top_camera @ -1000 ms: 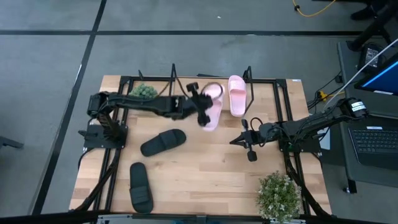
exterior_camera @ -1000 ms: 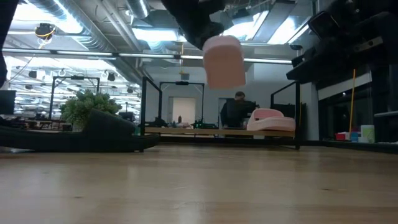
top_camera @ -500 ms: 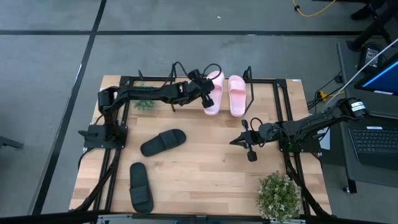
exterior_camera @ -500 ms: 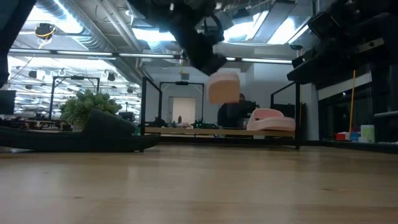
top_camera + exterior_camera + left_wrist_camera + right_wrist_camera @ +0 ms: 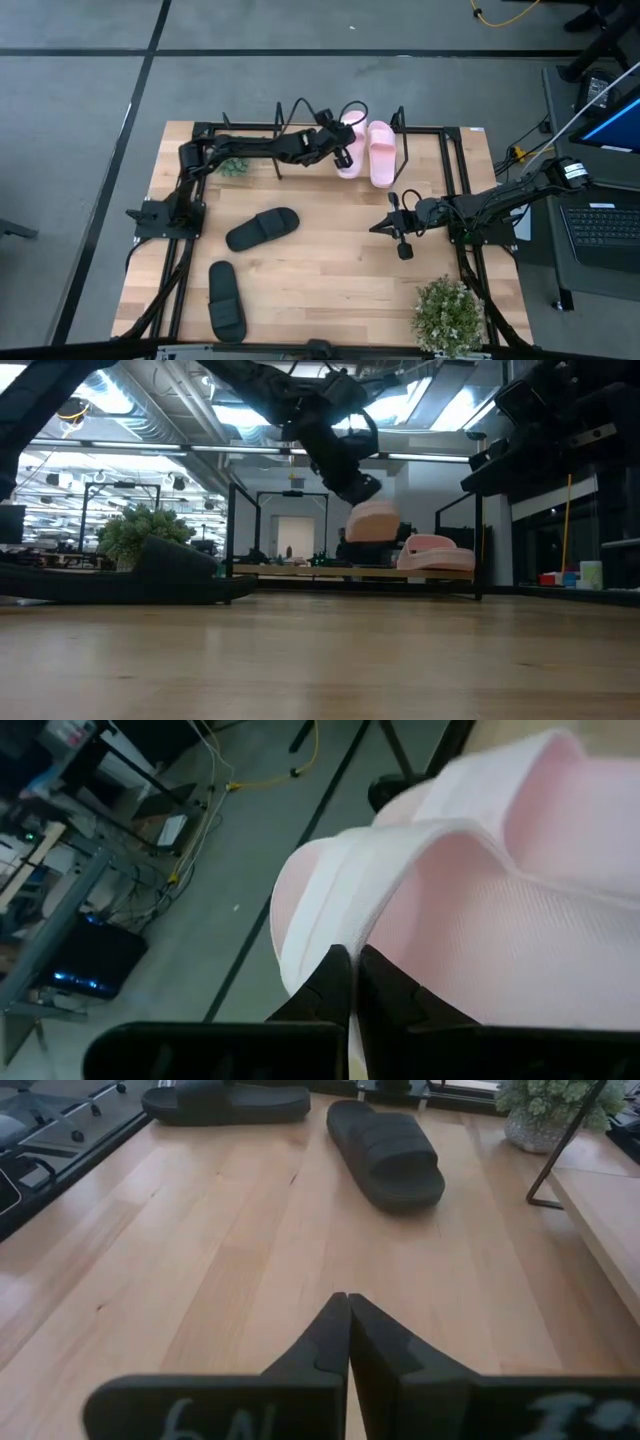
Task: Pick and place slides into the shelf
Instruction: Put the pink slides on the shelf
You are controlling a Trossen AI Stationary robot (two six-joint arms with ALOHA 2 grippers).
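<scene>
My left gripper (image 5: 345,152) is shut on a pale pink slide (image 5: 351,140) over the shelf (image 5: 300,571) at the table's far edge. A second pink slide (image 5: 381,152) rests sole-down on the shelf board just to its right. In the low view the held slide (image 5: 372,522) hangs above the board, left of the resting one (image 5: 435,552). Two black slides (image 5: 262,228) (image 5: 226,300) lie on the table at the near left. My right gripper (image 5: 375,228) waits shut above the table at mid right, holding nothing. My left gripper pinches the edge of the pink slide's wide strap (image 5: 335,935) between its two fingers. The fingers come slanting down from the table's left. The slide hangs below the fingers (image 5: 362,490), clear of the shelf board.
A potted plant (image 5: 448,312) stands at the near right corner; a smaller one (image 5: 233,165) sits at the far left under my left arm. Thin black uprights (image 5: 400,122) flank the shelf. The right wrist view shows bare wood before the black slides (image 5: 385,1152).
My left gripper has carried the pink slide toward the table's far edge and somewhat right, sinking toward the shelf. The slide now hangs close beside the pink slide on the board, lower than before. My right arm has kept still.
</scene>
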